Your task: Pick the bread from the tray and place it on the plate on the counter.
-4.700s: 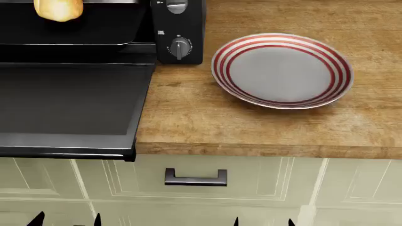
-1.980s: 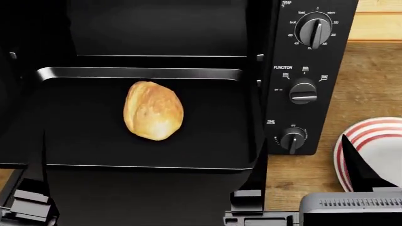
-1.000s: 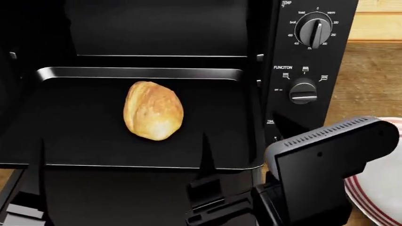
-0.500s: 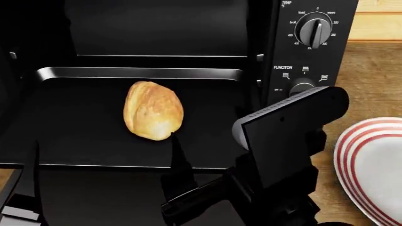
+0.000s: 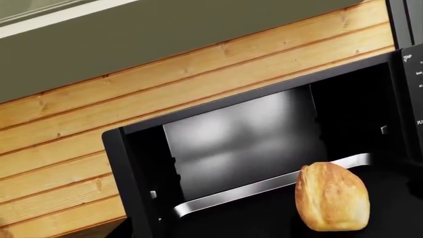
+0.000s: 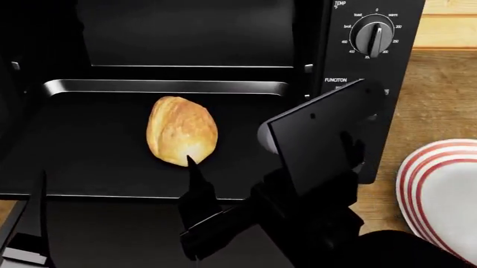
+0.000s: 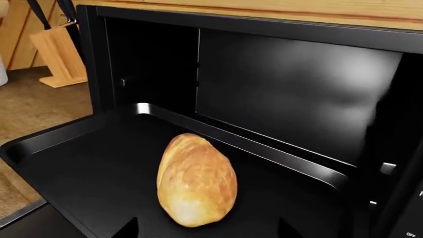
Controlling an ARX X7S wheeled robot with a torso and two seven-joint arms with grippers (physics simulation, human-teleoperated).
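Note:
The golden-brown bread (image 6: 182,131) lies near the middle of the black tray (image 6: 164,86), which sticks out of the open oven. My right gripper (image 7: 210,229) is open, its two fingertips wide apart just short of the bread's near end (image 7: 196,181). In the head view one right finger (image 6: 192,173) points at the bread's lower edge, and the other is hidden behind the wrist housing (image 6: 320,137). The striped plate (image 6: 439,195) rests on the wooden counter (image 6: 439,95) at the right. A thin black left finger (image 6: 41,190) shows at the lower left. The left wrist view shows the bread (image 5: 330,203) and the dark tips of the jaws at its bottom edge.
The oven's control panel (image 6: 365,84) with its knobs stands between the tray and the plate. The open oven door (image 6: 134,234) lies flat below the tray's front rim. A wooden knife block (image 7: 59,54) stands on the counter to the oven's left.
My right arm has risen from the lower right and moved left and forward, bringing its finger up to the bread's near end. The bread and tray have not moved.

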